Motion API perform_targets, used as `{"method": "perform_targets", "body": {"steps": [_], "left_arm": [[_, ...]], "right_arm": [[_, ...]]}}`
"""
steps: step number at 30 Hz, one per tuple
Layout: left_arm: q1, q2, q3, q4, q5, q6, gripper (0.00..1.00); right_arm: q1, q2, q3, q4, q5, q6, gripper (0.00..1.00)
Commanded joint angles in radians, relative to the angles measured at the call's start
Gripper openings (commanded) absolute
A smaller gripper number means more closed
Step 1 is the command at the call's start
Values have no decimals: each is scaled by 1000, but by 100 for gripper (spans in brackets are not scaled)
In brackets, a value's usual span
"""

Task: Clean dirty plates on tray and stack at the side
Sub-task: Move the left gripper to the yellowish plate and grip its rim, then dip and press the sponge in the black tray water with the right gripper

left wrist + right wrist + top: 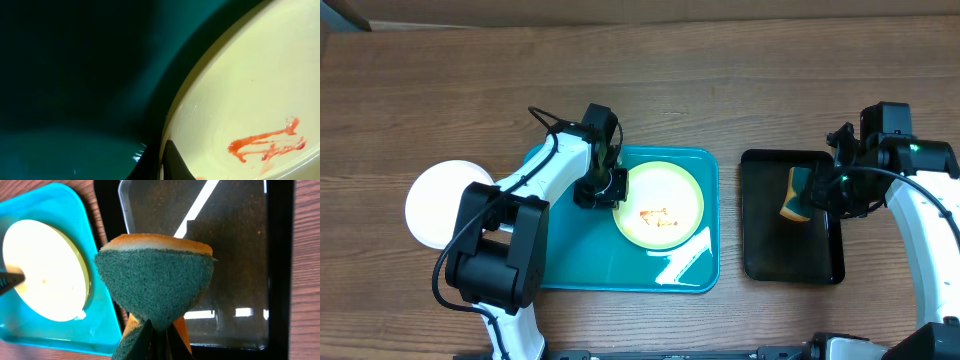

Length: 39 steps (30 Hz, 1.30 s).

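left gripper (603, 190) clamps the rim of the green plate (665, 205), likely steadying it on the tray (620, 275) for wiping. right gripper (809, 196), right of the tray, pinches the sponge (792, 202), ready to scrub.

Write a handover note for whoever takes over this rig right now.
Left gripper: shut on the left rim of the green plate, which lies on the teal tray.
Right gripper: shut on the sponge, above the black tray.
Done: a white plate sits on the table left of the tray, looking clean.
To do: wipe the sauce smear off the green plate, then stack it on the white one.
Only two plates in view.
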<state>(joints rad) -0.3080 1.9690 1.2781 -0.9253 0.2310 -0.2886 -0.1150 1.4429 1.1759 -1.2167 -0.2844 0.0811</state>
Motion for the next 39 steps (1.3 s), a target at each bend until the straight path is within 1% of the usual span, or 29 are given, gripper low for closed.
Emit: {"method": "perform_targets", "body": {"steps": [1, 6, 9, 14, 19, 23, 25, 29, 35, 39], "left_arm": [[6, 3, -18, -45, -46, -103, 4], [6, 3, -19, -78, -47, -105, 4], [6, 3, -19, -76, -47, -105, 4], [5, 3, -19, -69, -48, -105, 4], [5, 3, -19, -74, -47, -105, 4], [5, 3, -19, -71, -47, -105, 4], [5, 3, -19, -71, -47, -105, 4], [5, 3, -19, -72, -47, -105, 4], [5, 3, -19, -72, -47, -105, 4], [5, 3, -19, -77, -47, -105, 4]], "right_arm": [[11, -10, 1, 5, -31, -4, 4], [55, 29, 1, 52, -19, -3, 4], [101, 92, 1, 68, 38, 5, 4], [171, 243, 1, 76, 71, 32, 4], [180, 401, 1, 126, 140, 109, 4], [167, 518, 1, 192, 146, 114, 4], [163, 546, 2, 214, 141, 114, 4], [161, 544, 29, 232, 134, 113, 4], [161, 509, 203, 60, 135, 107, 4], [157, 422, 261, -2, 150, 139, 4]]}}
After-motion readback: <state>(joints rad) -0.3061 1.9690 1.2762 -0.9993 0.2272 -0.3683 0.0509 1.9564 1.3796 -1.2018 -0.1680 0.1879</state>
